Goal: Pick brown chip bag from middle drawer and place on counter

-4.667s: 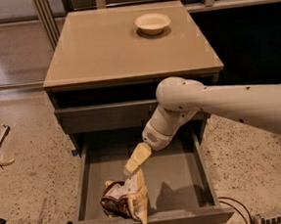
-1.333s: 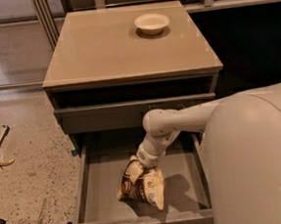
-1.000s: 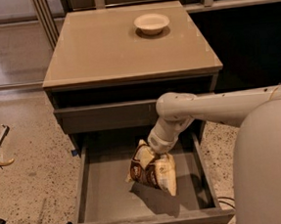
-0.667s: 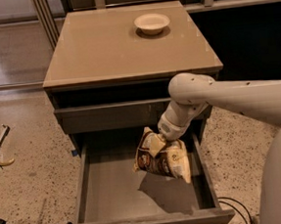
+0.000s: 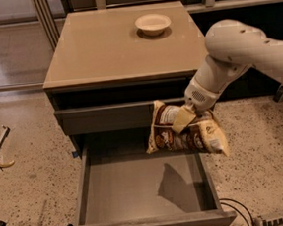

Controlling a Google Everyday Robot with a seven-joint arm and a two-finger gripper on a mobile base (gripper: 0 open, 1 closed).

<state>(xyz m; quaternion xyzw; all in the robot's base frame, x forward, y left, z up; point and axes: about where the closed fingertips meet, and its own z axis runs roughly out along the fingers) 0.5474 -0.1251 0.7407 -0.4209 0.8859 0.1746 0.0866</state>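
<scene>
The brown chip bag, dark brown with cream panels, hangs in the air above the right side of the open middle drawer, in front of the closed drawer front above it. My gripper is shut on the bag's top edge, with the white arm reaching in from the right. The drawer floor holds nothing but the bag's shadow. The tan counter is above and behind the bag.
A round cream bowl stands at the back right of the counter. The pulled-out drawer juts toward me over a speckled floor. A cable lies on the floor at the lower right. Dark cabinets stand to the right.
The gripper closed on the bag in the drawer, then lifted it up and to the right, out of the drawer. The drawer is now bare.
</scene>
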